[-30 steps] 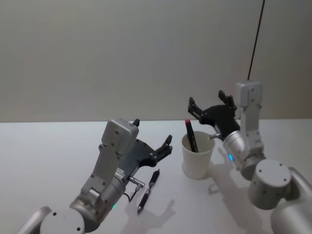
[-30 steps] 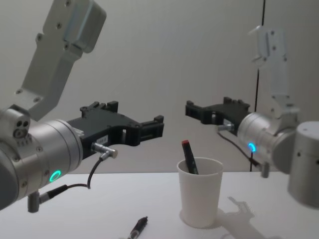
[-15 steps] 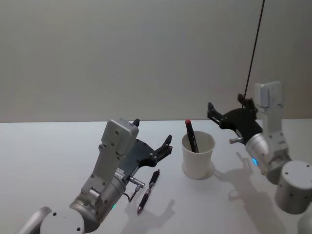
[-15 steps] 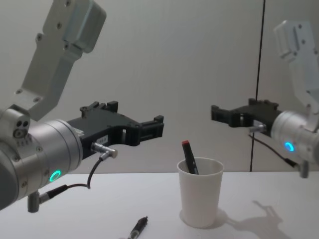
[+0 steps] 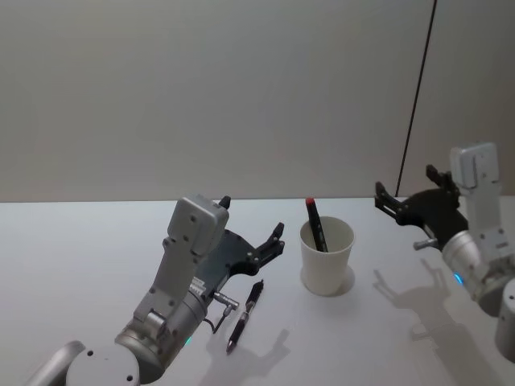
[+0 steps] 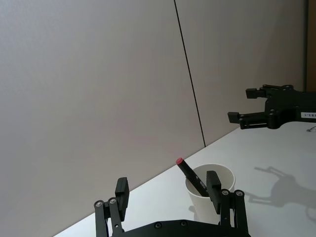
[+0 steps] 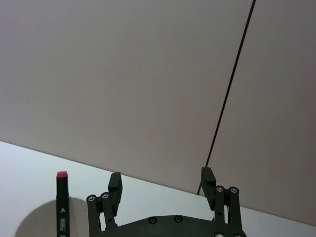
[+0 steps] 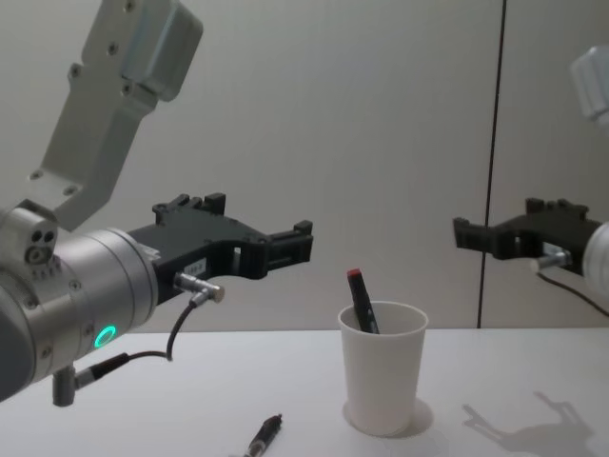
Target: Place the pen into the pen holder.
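The pen holder point(image 5: 327, 259) is a white paper cup standing upright on the table, also in the chest view point(image 8: 383, 369). A black pen with a red cap point(image 5: 315, 224) leans inside it, cap up point(image 8: 360, 299). A second black pen point(image 5: 246, 314) lies flat on the table left of the cup point(image 8: 264, 436). My left gripper point(image 5: 253, 215) hovers open and empty above that lying pen point(image 8: 266, 221). My right gripper point(image 5: 404, 186) is open and empty, held in the air to the right of the cup point(image 8: 495, 224).
The white table point(image 5: 80, 241) runs back to a plain grey wall. A thin dark vertical line point(image 5: 414, 104) marks the wall behind the right arm. The right arm's shadow falls on the table right of the cup.
My right gripper has drawn away from above the cup toward the right, still open. The left arm, both pens and the cup have not moved.
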